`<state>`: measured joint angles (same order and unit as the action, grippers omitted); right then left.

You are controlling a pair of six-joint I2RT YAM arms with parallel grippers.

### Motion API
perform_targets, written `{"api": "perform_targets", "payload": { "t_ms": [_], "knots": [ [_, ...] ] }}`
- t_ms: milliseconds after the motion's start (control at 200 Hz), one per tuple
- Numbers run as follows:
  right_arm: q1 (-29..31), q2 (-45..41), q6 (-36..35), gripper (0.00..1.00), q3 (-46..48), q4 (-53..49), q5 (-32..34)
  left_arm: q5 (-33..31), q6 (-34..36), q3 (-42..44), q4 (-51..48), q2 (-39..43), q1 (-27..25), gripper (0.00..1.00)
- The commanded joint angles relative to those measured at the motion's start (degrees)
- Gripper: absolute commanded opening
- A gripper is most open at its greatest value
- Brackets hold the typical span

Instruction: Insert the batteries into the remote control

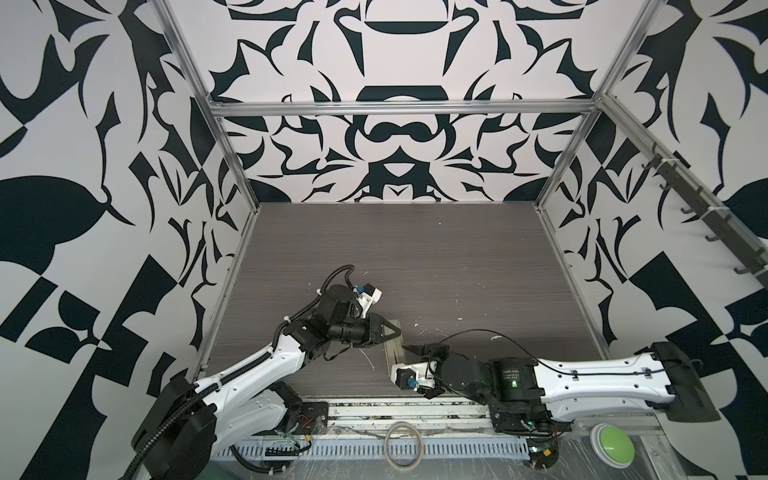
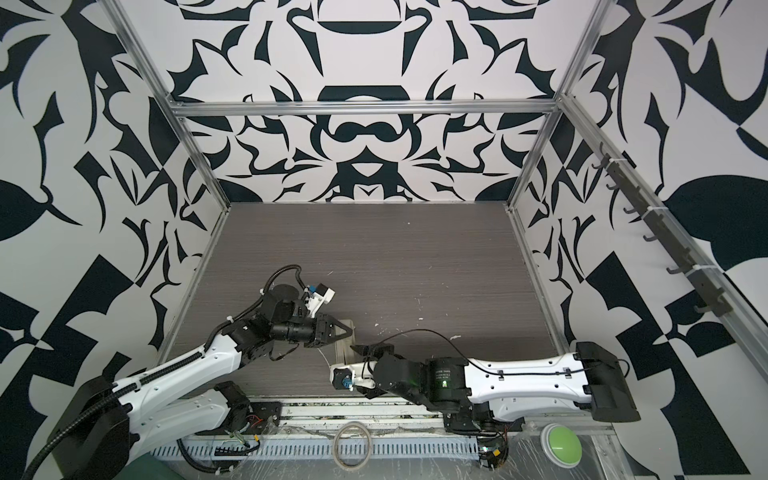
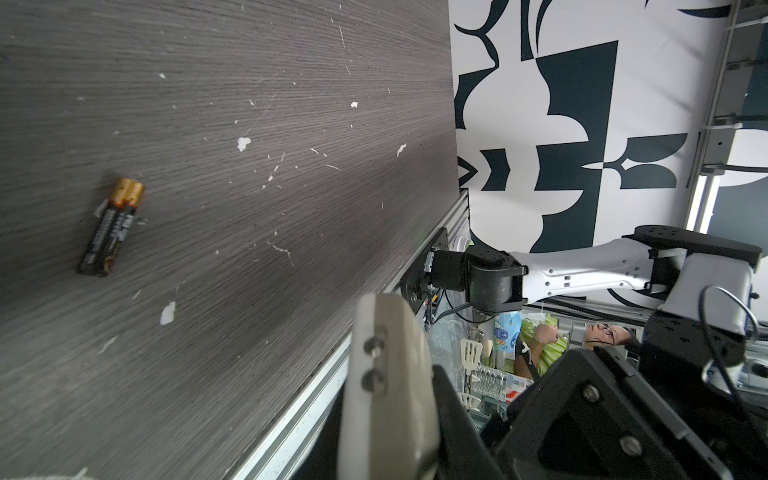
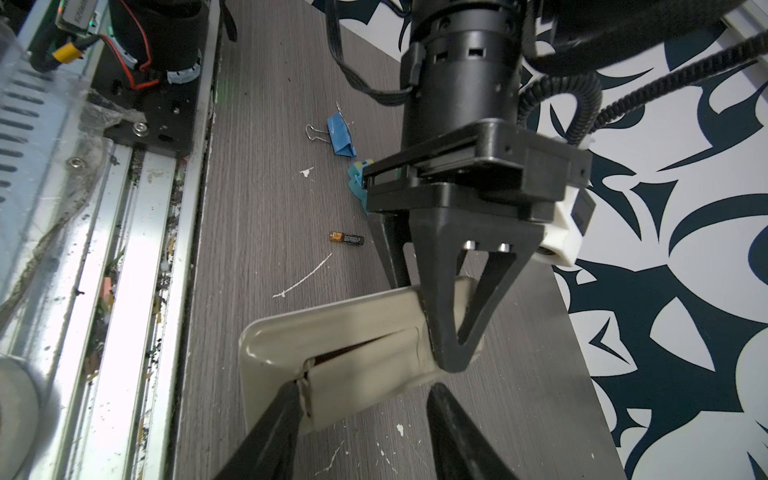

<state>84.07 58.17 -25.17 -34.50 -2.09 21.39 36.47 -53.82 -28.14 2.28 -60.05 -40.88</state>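
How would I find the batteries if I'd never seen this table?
Look at the grey wood-grain table. Near the slim white plastic remote control lie two thin black cylinder batteries, side by side. Only they have coppery-gold ends; the scraps nearby are white.

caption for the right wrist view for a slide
Left gripper clamps the remote; right gripper open at its back cover; batteries lie nearby.

There were two batteries [image 3: 110, 228], one remote [image 4: 353, 332], one blue binder clip [image 4: 338, 135], one green button [image 1: 614, 441], one ring [image 1: 387, 444] and two hands: the left hand [image 1: 397, 331] and the right hand [image 1: 409, 349].
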Motion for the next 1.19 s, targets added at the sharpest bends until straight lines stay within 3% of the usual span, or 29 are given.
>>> {"api": "perform_targets", "payload": {
  "t_ms": [0,760,1190],
  "knots": [
    [-0.6,-1.5,0.7,0.57,-1.5,1.9,2.2,1.4,-0.1,-1.0,-0.2,0.9,-0.5,0.00],
    [-0.6,-2.0,0.9,0.64,-1.4,1.5,1.3,0.8,-0.5,-1.4,0.0,1.6,-0.1,0.00],
    [-0.6,-2.3,1.1,0.75,-1.8,1.5,1.4,0.3,0.3,-2.0,-1.3,1.7,0.4,0.00]
  ]
}}
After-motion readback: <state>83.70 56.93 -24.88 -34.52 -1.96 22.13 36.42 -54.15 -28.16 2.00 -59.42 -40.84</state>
